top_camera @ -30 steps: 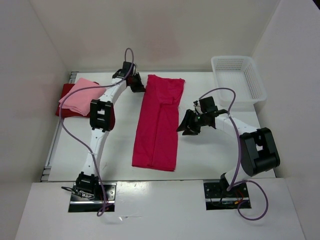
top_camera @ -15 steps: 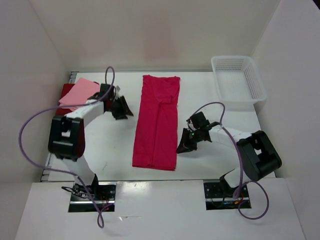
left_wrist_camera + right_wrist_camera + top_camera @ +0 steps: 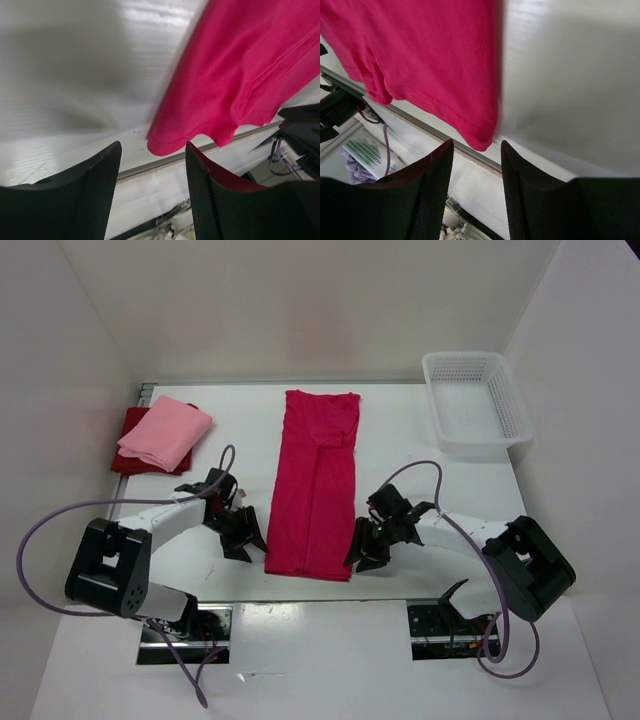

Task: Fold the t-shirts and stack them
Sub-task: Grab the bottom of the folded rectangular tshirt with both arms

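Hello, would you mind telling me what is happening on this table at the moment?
Two arms are folding t-shirts. The bright magenta shirt lies in the middle of the table, folded lengthwise into a long strip. The left gripper and right gripper sit open at its two near corners, one on each side, holding nothing. At the far left, the folded light pink shirt lies on the dark red shirt.

White arms (image 3: 165,519), black joints (image 3: 105,565), textured black end effector fingers (image 3: 75,200), looping purple cables (image 3: 420,463).
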Robot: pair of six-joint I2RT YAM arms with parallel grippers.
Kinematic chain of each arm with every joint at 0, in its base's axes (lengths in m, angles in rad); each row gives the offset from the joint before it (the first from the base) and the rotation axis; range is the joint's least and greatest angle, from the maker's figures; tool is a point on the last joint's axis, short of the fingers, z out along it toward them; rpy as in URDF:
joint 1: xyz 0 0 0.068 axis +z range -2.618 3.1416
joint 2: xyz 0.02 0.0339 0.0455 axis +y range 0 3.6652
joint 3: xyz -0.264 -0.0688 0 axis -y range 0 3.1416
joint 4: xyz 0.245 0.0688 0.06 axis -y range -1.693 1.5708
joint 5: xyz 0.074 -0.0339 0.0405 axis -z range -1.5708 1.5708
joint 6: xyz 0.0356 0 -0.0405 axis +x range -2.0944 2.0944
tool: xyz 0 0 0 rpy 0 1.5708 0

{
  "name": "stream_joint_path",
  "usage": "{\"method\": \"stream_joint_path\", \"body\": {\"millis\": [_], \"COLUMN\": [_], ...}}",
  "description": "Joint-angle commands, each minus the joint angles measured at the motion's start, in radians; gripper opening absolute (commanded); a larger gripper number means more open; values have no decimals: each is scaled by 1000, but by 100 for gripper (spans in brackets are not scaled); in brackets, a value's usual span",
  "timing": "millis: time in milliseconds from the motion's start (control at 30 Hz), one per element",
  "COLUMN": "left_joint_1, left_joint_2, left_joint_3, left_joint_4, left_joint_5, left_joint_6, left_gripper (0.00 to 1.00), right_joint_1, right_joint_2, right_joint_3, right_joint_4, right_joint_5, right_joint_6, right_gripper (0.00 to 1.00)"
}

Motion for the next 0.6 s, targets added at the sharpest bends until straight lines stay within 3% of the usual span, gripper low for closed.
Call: {"method": "stream_joint_path", "body": {"millis": [0, 267, 400, 567], "left_joint_1": [-36, -65, -74, -74], "left_joint_2": [50, 140, 180, 181], "left_joint_3": [-6, -6, 15, 15], "left_joint_4": [-21, 14, 26, 26], "left_joint_5": [62, 97, 117, 154], "left_joint_6": [-1, 27, 59, 79], "left_gripper": [62, 58, 43, 14], "right_joint_1": [50, 60, 69, 87], "right_joint_2": [25, 23, 32, 80], "right_joint_3": [-17, -72, -72, -42], "right_joint_4": [55, 133, 162, 162], "right_joint_5": [3, 3, 14, 5], "right_joint_6": [42, 99, 120, 110], "right_gripper": [49, 41, 32, 5]}}
